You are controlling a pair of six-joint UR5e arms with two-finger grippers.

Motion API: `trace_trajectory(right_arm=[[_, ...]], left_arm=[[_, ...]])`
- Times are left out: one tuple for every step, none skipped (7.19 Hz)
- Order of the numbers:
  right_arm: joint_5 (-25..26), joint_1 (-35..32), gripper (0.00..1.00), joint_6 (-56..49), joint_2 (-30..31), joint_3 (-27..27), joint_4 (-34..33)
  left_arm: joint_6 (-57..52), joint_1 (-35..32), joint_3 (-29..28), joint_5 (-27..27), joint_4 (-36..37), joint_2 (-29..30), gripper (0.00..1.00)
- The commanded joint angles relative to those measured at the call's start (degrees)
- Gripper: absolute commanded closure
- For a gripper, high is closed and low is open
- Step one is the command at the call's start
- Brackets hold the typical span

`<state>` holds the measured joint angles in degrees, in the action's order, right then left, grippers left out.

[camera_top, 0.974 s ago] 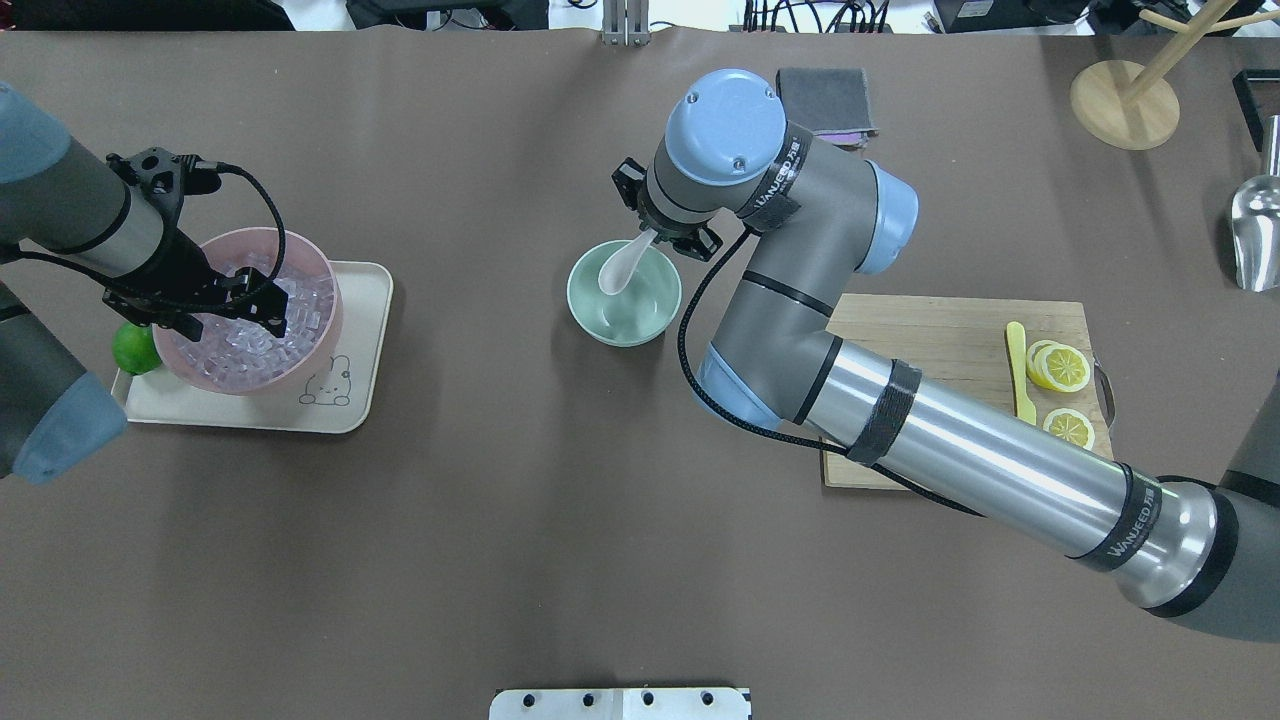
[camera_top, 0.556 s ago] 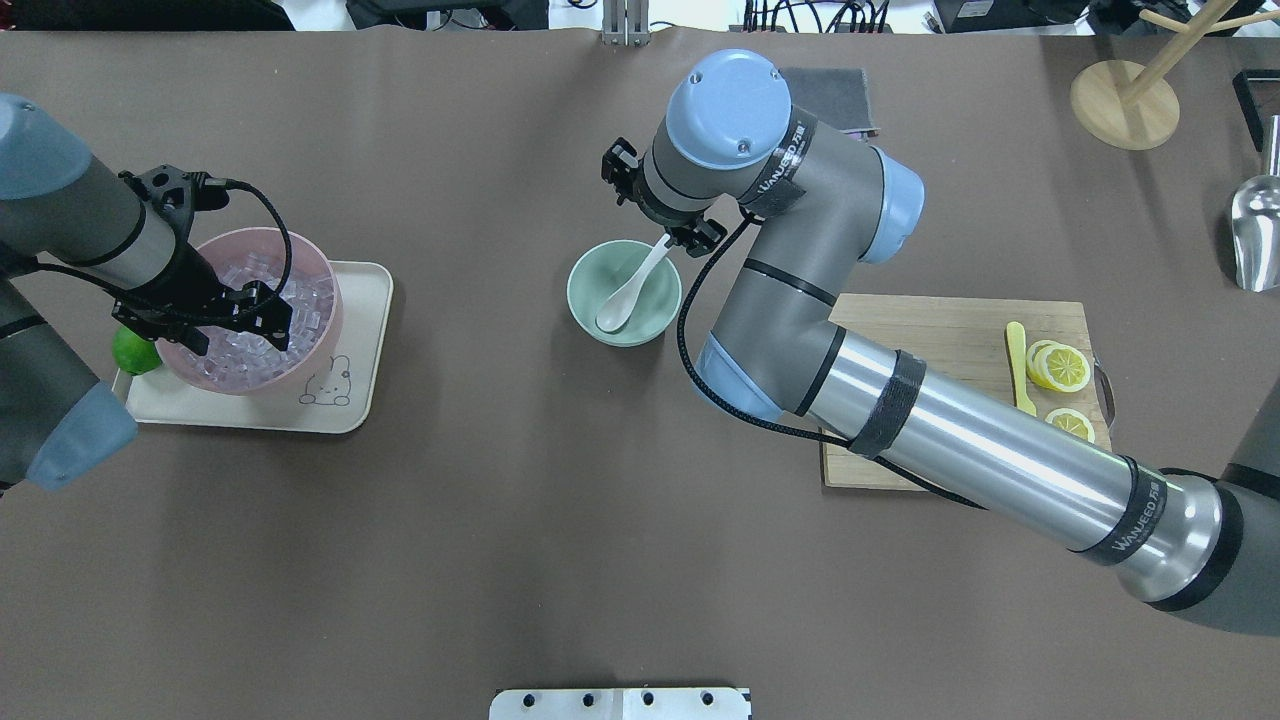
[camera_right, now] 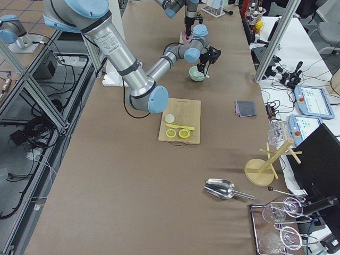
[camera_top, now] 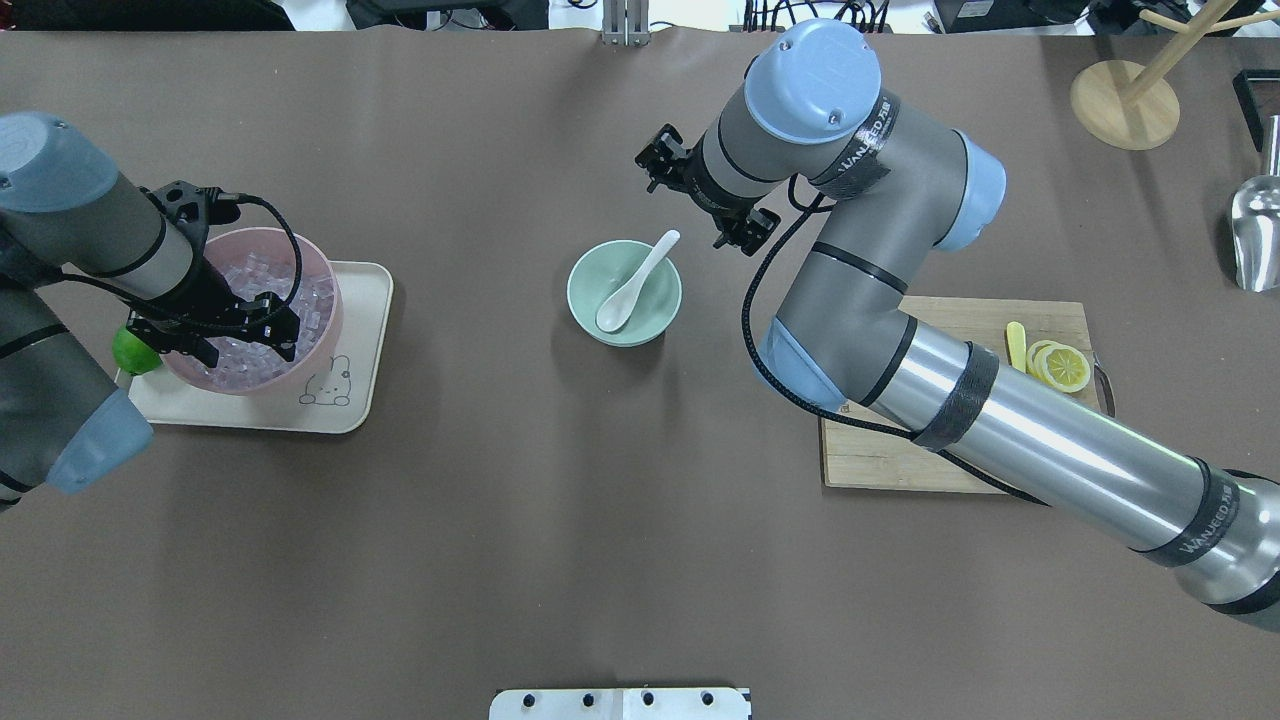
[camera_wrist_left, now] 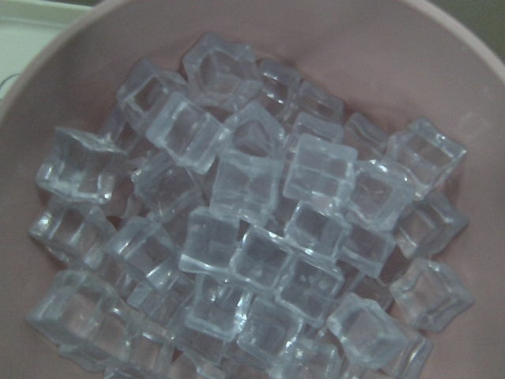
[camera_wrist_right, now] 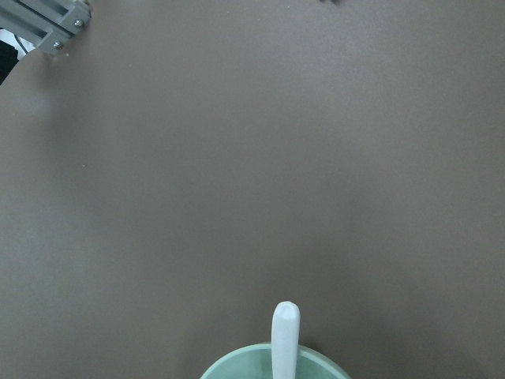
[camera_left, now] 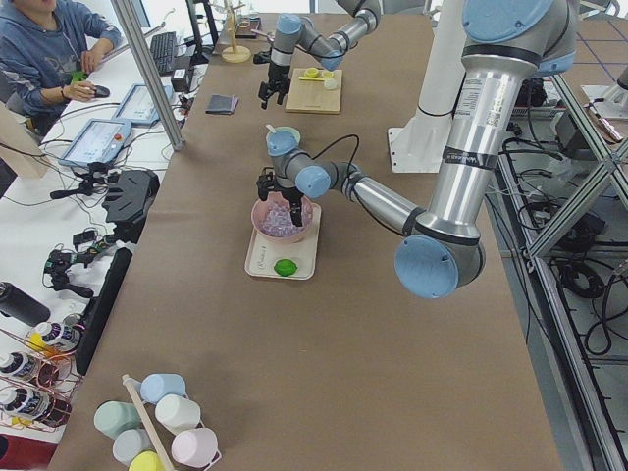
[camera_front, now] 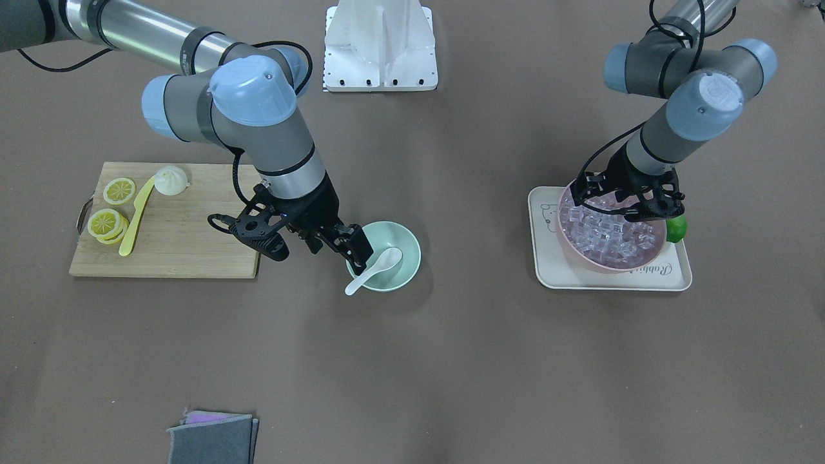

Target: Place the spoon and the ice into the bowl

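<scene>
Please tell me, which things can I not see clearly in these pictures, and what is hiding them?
- Left fingers: in the overhead and front views the tips are lost among the ice, and the left wrist view shows no fingers. They are open and hold no cube.
- Spoon: in the right wrist view the scoop is cut off by the bottom edge.
- Lime: overhead, partly hidden by the left arm and pink bowl.
- Board: overhead, partly covered by the right arm.

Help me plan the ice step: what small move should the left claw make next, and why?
Probably lower the left claw and shut on one cube: it hangs open over the ice, and the spoon already lies in the bowl.
</scene>
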<state>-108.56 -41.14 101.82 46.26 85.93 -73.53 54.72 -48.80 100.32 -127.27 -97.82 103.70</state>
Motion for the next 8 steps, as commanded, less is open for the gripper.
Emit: trace_trajectory(right_arm=[[-3.13,-2.18,0.00,-0.83,2.24,2.56,-0.12],[-4.45,-3.06,0.00,-2.66,2.95,3.88,-1.78],[-4.90,-3.59,0.00,-4.25,3.31,5.89,-4.40],[-5.78,-3.95,0.00,-4.70,3.74,7.30,-5.82],[-6.13,-4.12,0.00,-4.70,4.01,7.49,-5.83],[-6.14,-4.21,0.00,-4.70,4.27,7.76,-5.83],[-6.31,-4.21,0.00,-4.70,4.62,8.19,-5.83],[-6.75,-4.48,0.00,-4.70,4.63,8.20,-5.92]], left_arm=[[0.38,0.02,-0.30,0.00,-0.01,0.37,0.42],[0.38,0.02,-0.38,0.00,-0.01,0.37,0.48],[0.38,0.02,-0.73,0.00,-0.01,0.37,0.53],[0.38,0.02,-0.82,-0.09,0.17,0.54,0.77],[0.30,0.02,-0.82,-0.18,0.43,0.71,1.00],[0.38,0.02,-0.82,-0.26,0.43,0.72,1.00],[0.38,-0.06,-0.39,-0.53,0.52,0.72,1.00],[0.38,-0.06,-0.47,-0.53,0.61,1.06,1.00]])
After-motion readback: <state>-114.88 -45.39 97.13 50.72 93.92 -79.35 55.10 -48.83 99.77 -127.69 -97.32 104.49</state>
